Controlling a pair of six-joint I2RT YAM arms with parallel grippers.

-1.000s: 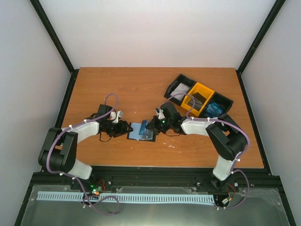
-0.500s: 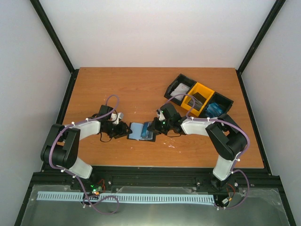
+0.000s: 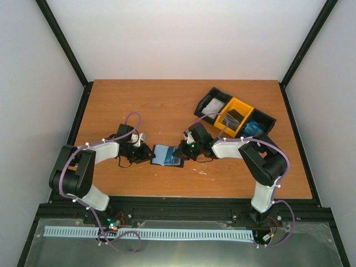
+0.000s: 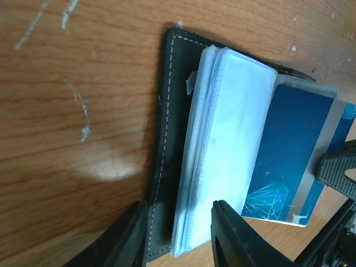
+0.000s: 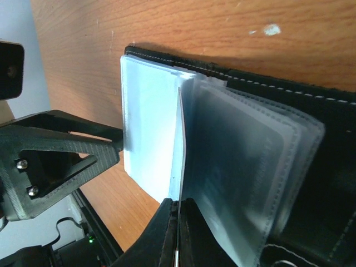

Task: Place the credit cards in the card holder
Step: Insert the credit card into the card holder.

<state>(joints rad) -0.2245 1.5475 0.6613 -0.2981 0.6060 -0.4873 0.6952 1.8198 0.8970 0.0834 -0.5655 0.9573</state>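
The black card holder lies open on the table between my grippers, its clear sleeves fanned over the stitched cover. My left gripper straddles the cover's edge and the sleeve stack with narrow jaws; I cannot tell whether they press. One left finger touches the pale sleeve. My right gripper is shut on a blue credit card, seen edge-on between two sleeves. In the top view the left gripper and right gripper flank the holder.
A three-compartment black-and-yellow tray stands at the back right, with more cards: a grey-white one, a dark one and a blue one. Black frame rails border the wooden table.
My left gripper has lowered onto the holder's left edge and its jaws have narrowed. The right gripper has pushed the blue card slightly left into the sleeves.
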